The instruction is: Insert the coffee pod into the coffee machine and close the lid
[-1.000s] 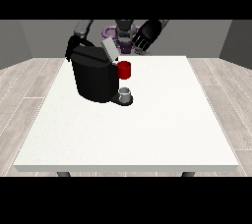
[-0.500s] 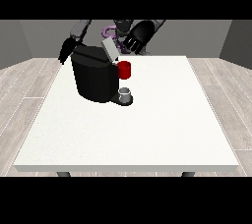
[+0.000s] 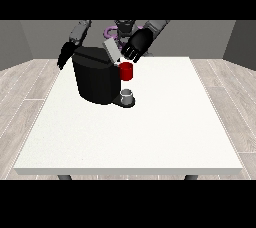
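Observation:
The black coffee machine (image 3: 95,79) stands on the table's far left part. Its grey lid (image 3: 111,51) is tilted up at the top. A red cylinder (image 3: 127,71) sits at the machine's front, above a small silver cup (image 3: 128,97) on the machine's base. The hand at the view's right (image 3: 136,46) hovers just right of the raised lid, with its fingers pointing down towards the red cylinder. The hand at the view's left (image 3: 65,56) hangs beside the machine's back left corner, fingers relaxed and holding nothing. I see no separate coffee pod.
The white table (image 3: 150,132) stretches wide towards the camera and to the right of the machine. The robot's torso (image 3: 120,28) is behind the machine at the far edge.
The hand at the view's right has come down and leftwards to the raised lid. The hand at the view's left has dropped away from the machine's top to its left side.

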Controlling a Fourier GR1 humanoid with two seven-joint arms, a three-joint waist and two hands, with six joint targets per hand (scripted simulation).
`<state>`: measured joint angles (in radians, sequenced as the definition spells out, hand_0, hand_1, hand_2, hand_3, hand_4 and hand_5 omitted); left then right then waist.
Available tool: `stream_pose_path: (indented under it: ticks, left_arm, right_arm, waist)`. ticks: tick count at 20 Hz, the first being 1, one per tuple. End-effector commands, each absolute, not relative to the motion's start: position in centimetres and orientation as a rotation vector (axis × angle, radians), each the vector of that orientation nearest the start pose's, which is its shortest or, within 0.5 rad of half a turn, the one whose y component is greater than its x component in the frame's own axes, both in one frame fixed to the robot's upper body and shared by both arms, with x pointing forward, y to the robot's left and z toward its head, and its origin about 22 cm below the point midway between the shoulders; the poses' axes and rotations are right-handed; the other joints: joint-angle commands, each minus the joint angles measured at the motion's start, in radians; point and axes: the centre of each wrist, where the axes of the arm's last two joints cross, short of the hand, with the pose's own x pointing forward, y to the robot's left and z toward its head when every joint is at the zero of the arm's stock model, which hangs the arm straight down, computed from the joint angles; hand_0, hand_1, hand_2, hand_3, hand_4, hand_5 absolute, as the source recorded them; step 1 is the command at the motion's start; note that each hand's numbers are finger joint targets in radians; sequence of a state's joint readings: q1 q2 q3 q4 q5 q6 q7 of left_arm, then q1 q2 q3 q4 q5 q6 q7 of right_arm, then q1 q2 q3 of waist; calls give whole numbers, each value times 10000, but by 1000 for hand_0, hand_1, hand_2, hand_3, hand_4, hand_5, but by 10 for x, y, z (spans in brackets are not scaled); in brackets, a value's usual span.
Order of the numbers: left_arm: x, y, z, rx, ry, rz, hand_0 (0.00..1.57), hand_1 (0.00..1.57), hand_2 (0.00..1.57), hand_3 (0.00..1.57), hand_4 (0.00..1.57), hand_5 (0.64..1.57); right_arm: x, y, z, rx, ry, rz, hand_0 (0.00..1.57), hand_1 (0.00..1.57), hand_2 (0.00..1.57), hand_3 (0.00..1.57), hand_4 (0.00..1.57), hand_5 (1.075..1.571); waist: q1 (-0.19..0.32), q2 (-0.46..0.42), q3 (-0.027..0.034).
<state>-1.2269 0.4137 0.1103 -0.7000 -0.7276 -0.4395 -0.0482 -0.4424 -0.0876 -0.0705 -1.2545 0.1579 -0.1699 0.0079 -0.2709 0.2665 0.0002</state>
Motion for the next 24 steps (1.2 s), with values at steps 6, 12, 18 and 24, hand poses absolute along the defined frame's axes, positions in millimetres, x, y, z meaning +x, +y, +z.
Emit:
stream_pose_path:
  ticks: [6,12,18,24]
  left_arm:
    - [459,246,286,6081,-15837,-11156,1243,1243,1284,1230,423,1571]
    - [462,230,265,6123,-15691,-11442,1196,1196,1252,1201,418,1571]
    - [463,229,297,6396,-15689,-10876,1227,1227,1258,1198,406,1571]
    - [464,227,264,6360,-15843,-11178,1217,1217,1242,1195,357,1571]
  right_arm:
    - [344,-221,45,-2463,-17113,1024,0,0,0,0,36,1571]
    - [346,-218,41,-2616,-17066,758,0,0,0,0,0,1571]
    - [350,-190,56,-2347,-17213,1340,0,0,0,0,0,1571]
    - [346,-220,44,-2472,-17060,1306,0,0,0,0,0,1571]
  waist:
    - [-135,456,3]
    - [-35,552,2]
    - [-556,502,-1]
    - [-282,250,1]
